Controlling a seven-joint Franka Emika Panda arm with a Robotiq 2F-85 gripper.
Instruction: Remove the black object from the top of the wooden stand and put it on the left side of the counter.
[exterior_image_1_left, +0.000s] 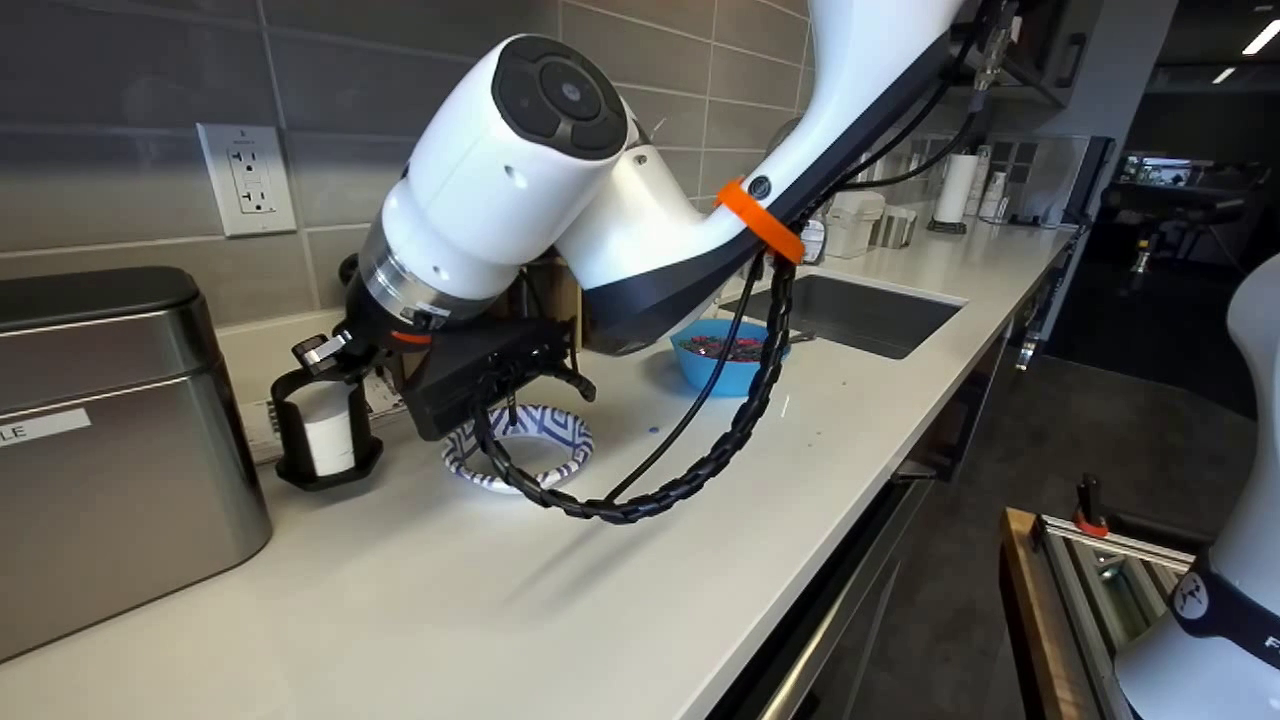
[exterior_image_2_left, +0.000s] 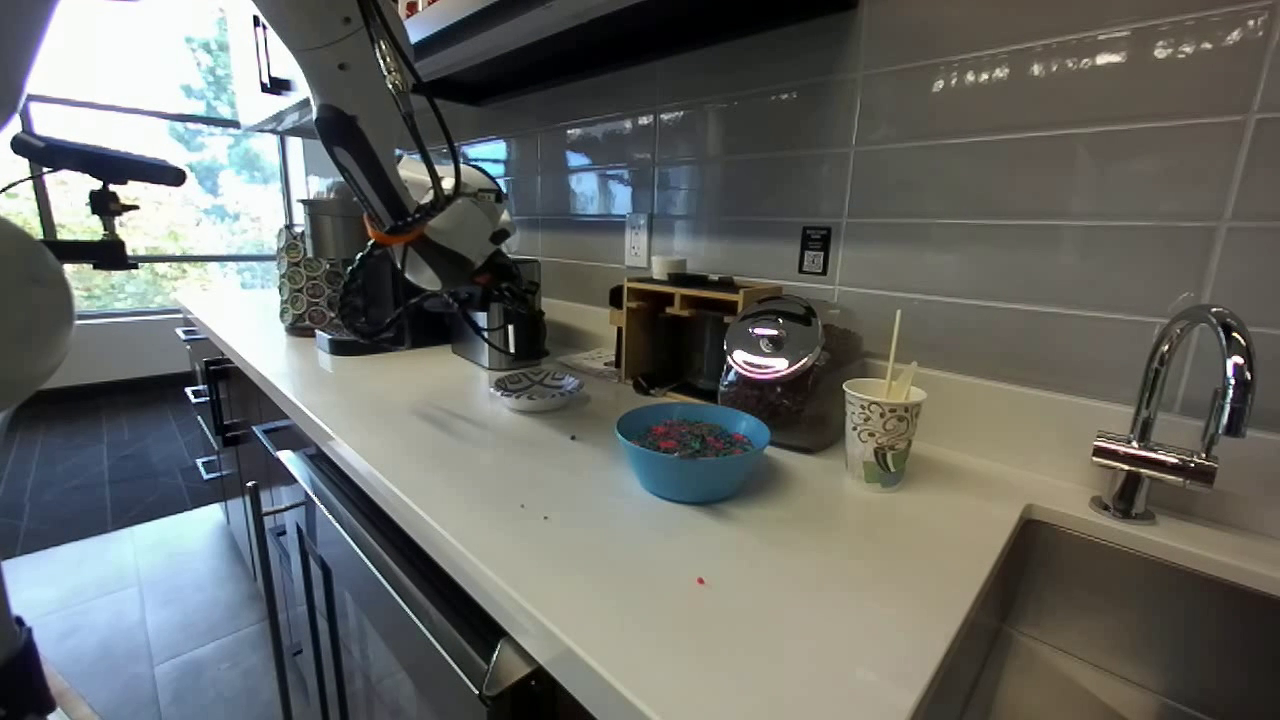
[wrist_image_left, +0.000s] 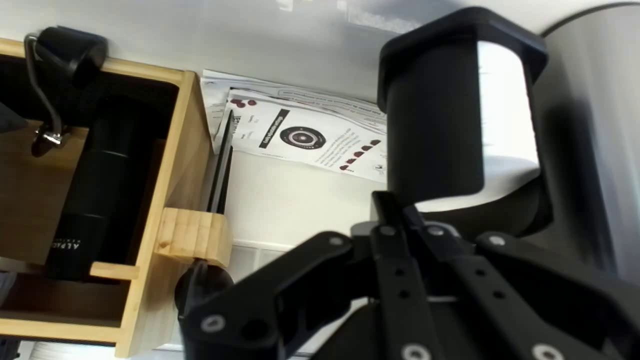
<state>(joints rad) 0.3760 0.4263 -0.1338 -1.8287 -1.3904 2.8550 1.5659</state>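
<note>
The black object (exterior_image_1_left: 288, 430) is an open-sided black holder with a white cylinder inside; the wrist view also shows it (wrist_image_left: 432, 120). My gripper (exterior_image_1_left: 335, 358) is shut on its upper edge; the fingertips (wrist_image_left: 400, 205) pinch its thin wall in the wrist view. It hangs nearly upright, low over the counter (exterior_image_1_left: 420, 600), beside the grey metal box; whether its base touches is unclear. The wooden stand (exterior_image_2_left: 628, 335) is against the wall, partly hidden by my arm in an exterior view; its edge (wrist_image_left: 167, 170) is left in the wrist view.
The grey metal box (exterior_image_1_left: 120, 450) stands close to the held object. A patterned paper plate (exterior_image_1_left: 575, 440), blue bowl (exterior_image_2_left: 693, 465), lidded jar (exterior_image_2_left: 775, 365) and paper cup (exterior_image_2_left: 882, 440) stand along the counter. The sink (exterior_image_1_left: 860, 315) is farther along. Papers (wrist_image_left: 310, 135) lie by the wall.
</note>
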